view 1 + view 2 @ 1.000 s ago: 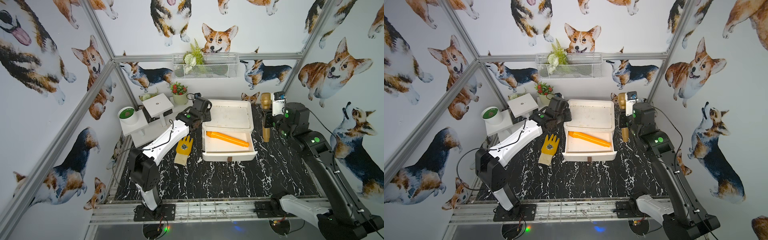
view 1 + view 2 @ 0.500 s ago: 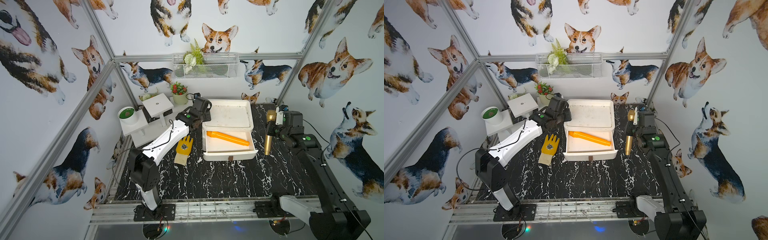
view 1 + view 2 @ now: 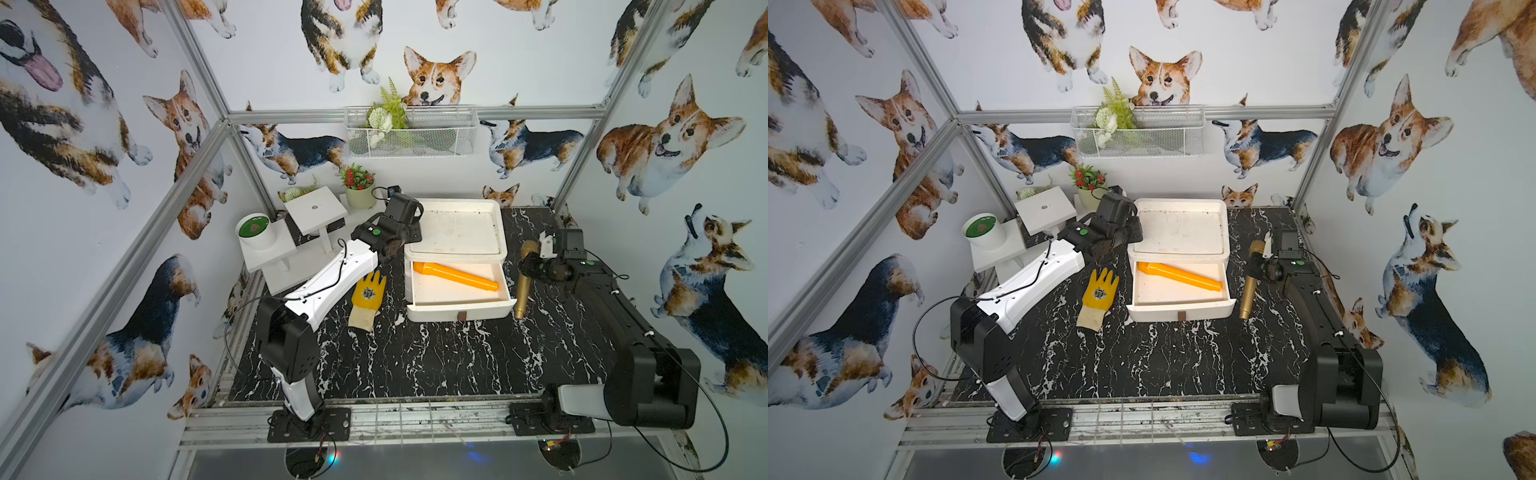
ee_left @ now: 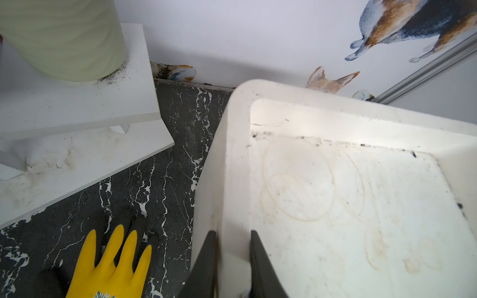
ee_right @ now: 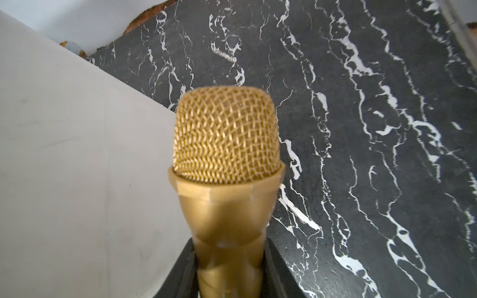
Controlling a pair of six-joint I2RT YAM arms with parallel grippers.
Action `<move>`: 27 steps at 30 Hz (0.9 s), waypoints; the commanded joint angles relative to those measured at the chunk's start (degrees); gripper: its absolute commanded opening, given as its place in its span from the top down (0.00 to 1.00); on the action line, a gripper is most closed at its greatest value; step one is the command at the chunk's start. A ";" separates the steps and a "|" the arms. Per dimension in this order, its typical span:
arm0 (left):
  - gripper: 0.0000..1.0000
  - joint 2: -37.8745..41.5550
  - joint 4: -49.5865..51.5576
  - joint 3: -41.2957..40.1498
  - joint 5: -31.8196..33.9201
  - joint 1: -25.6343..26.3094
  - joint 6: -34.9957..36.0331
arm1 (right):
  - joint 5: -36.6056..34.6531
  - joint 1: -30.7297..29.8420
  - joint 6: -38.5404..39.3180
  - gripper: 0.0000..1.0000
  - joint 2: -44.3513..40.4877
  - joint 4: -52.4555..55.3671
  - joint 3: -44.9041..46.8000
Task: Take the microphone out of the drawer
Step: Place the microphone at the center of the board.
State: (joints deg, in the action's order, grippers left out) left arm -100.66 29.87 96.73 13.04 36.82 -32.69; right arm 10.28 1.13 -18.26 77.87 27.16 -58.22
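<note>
The gold microphone [image 3: 524, 278] [image 3: 1250, 282] is outside the drawer, just right of it above the black marble table. My right gripper [image 3: 528, 266] [image 5: 229, 245] is shut on its neck below the mesh head [image 5: 227, 134]. Its tail points at the drawer's front right corner; whether it touches the table I cannot tell. The white drawer [image 3: 457, 309] [image 3: 1179, 309] stands pulled open with an orange torch-like tube [image 3: 455, 275] inside. My left gripper [image 3: 409, 237] [image 4: 232, 233] is shut on the left rim of the drawer unit's top tray [image 4: 237, 160].
A yellow glove [image 3: 368, 297] [image 4: 111, 260] lies left of the drawer. White stepped stands [image 3: 291, 257] with a green-topped cup [image 3: 255, 230] and a potted plant [image 3: 359, 189] fill the back left. A wire basket [image 3: 409, 133] hangs on the back wall.
My right arm has dropped and drawn back, bringing the microphone from high at the back right down beside the drawer's right wall. The left arm has not moved.
</note>
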 commanded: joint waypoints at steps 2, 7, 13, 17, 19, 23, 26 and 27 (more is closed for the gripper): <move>1.00 0.07 6.48 -0.14 -2.49 -0.17 -4.31 | 2.55 0.30 -1.50 1.00 5.08 -4.16 -0.95; 1.00 0.17 6.43 -0.15 -2.83 -0.17 -4.50 | 1.81 0.88 -3.20 1.00 11.88 -3.68 -2.77; 1.00 0.55 6.43 -0.58 -3.02 -0.17 -4.48 | 3.33 1.16 -5.01 0.99 18.53 -3.73 -4.36; 1.00 0.55 6.43 -0.67 -3.19 -0.25 -4.48 | 2.96 1.21 -5.80 0.95 21.49 -3.69 -4.40; 1.00 0.55 6.37 -0.58 -3.24 -0.25 -4.49 | 2.48 1.17 -5.99 0.95 22.28 -3.60 -4.29; 1.00 0.64 6.34 -0.49 -3.11 -0.30 -4.32 | 1.81 1.16 -6.52 0.95 23.20 -3.73 -3.95; 1.00 0.71 6.36 -0.62 -3.02 -0.26 -4.31 | 1.67 1.16 -6.77 0.90 23.47 -3.52 -3.93; 1.00 0.73 6.37 -0.71 -3.02 -0.28 -4.31 | 1.67 1.19 -6.89 0.85 23.51 -3.49 -3.94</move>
State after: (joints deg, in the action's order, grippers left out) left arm -100.25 29.95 96.40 13.02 36.71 -33.26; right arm 12.29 2.31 -24.10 101.12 24.05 -62.17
